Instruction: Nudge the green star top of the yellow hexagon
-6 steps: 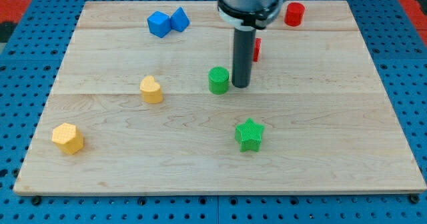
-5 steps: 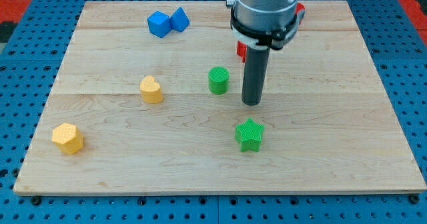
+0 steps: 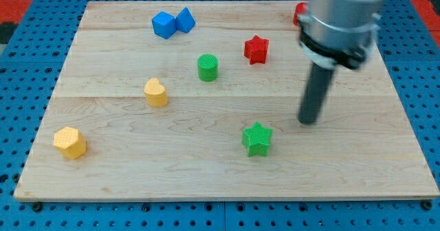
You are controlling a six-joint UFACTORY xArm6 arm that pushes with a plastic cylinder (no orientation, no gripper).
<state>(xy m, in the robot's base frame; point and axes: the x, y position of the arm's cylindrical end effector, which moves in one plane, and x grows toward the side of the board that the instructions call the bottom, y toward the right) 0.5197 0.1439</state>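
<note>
The green star [image 3: 257, 138] lies on the wooden board at lower centre-right. The yellow hexagon [image 3: 70, 142] sits far off at the board's lower left. My tip [image 3: 309, 121] is to the right of the green star and slightly above it in the view, a short gap away, not touching it. The rod rises from the tip toward the view's top right, where the arm's grey body appears blurred.
A green cylinder [image 3: 207, 67] and a red star [image 3: 256, 49] stand at upper centre. A yellow heart-like block [image 3: 156, 92] is at middle left. Two blue blocks [image 3: 172, 22] touch at top left. A red cylinder [image 3: 300, 13] is partly hidden behind the arm.
My tip moved from beside the green cylinder to the right and down, ending to the right of the green star. The green cylinder shifted up and left. The green star stayed put.
</note>
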